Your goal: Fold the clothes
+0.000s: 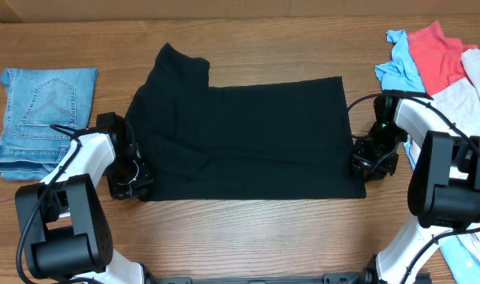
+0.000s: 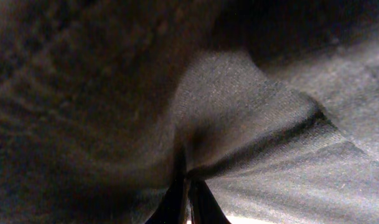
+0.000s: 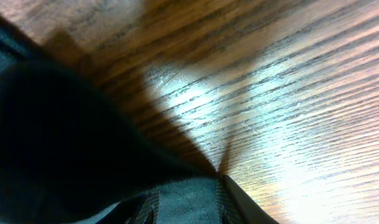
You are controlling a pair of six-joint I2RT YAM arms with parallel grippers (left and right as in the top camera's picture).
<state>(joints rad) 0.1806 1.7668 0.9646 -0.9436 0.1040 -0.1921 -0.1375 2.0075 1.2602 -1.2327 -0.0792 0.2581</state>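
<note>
Your left fingers [image 2: 175, 208] are pinched tight together, with a fold of the black T-shirt [image 1: 247, 134] caught between the tips. In the left wrist view the cloth bunches up and fans out from that pinch. From overhead, that grip sits at the shirt's 8 o'clock corner.

Your right fingers [image 1: 364, 166] are down at the shirt's 4 o'clock corner. The right wrist view shows a strip of hem lying right at them, with bare wood beyond. They are not clamped on it; the tips are partly open.

The shirt lies spread in the middle of the table [image 1: 247, 237], its body flat and wide and one sleeve poking out toward 11 o'clock. A soft crease runs across its lower left part.

The folded blue jeans [image 1: 42, 118] sit at 9 o'clock on the table, well apart from the shirt. At 2 o'clock there is a heap of clothes [image 1: 433, 63], light blue, coral and white, running down the right edge.
</note>
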